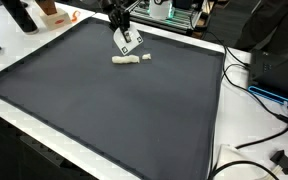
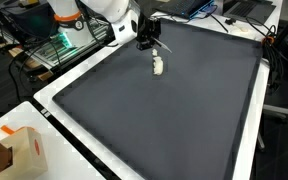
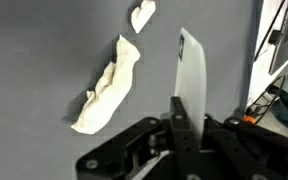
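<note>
A dark mat [image 1: 114,110] covers nearly all of a white-rimmed table [image 1: 222,120], with cables [image 1: 256,150] trailing off 1 side and a cardboard box [image 2: 24,150] at a corner. The white arm [image 2: 99,10] reaches in over the far edge of the mat, and the gripper [image 1: 128,44] hangs low near that edge. In the wrist view the gripper [image 3: 190,50] holds a thin white scraper between its fingers [image 3: 192,85], seen nearly edge-on. The dough [image 3: 109,85], a lumpy white strip, lies flat on the mat just beside the fingers, apart from them; both exterior views place it a little nearer the mat's middle than the gripper, as at [image 2: 158,66]. A small white scrap [image 3: 142,15] lies just off 1 end of it, not touching. Judged from this, the step in hand is the approach, with the scraper already grasped. A pick would call for the jaws to part, shift sideways until they straddle the strip across its narrow width, then come down to the mat.
</note>
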### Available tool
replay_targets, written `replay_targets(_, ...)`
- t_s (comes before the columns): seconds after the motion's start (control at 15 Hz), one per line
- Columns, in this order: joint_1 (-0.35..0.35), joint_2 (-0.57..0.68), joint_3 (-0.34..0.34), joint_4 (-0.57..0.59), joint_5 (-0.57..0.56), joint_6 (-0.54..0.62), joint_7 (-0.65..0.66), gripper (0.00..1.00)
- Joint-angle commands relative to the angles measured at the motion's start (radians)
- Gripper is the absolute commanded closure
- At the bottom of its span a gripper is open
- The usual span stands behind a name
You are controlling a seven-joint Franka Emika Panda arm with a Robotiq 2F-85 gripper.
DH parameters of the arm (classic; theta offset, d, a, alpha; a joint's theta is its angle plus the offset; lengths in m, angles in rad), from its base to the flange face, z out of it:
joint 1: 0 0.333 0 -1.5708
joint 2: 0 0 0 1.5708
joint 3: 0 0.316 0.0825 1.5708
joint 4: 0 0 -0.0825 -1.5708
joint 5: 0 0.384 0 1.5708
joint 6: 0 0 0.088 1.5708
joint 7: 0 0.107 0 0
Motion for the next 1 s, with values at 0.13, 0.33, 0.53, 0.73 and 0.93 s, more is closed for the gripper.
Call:
replay_targets(0.13, -0.004, 0.009, 0.002, -0.001, 0.001, -0.013, 0.111, 0.99)
replay_targets(0.33, 0.001, -0.007, 0.003, -0.012, -0.013, 0.007, 0.183, 0.99)
replay_targets(0.53, 0.011, -0.026, 0.007, -0.023, -0.05, 0.048, 0.247, 0.99)
replay_targets(0.73, 0.024, -0.046, 0.015, -0.032, -0.113, 0.096, 0.335, 0.99)
replay_targets(0.93, 0.04, -0.072, 0.028, -0.043, -0.235, 0.144, 0.47, 0.99)
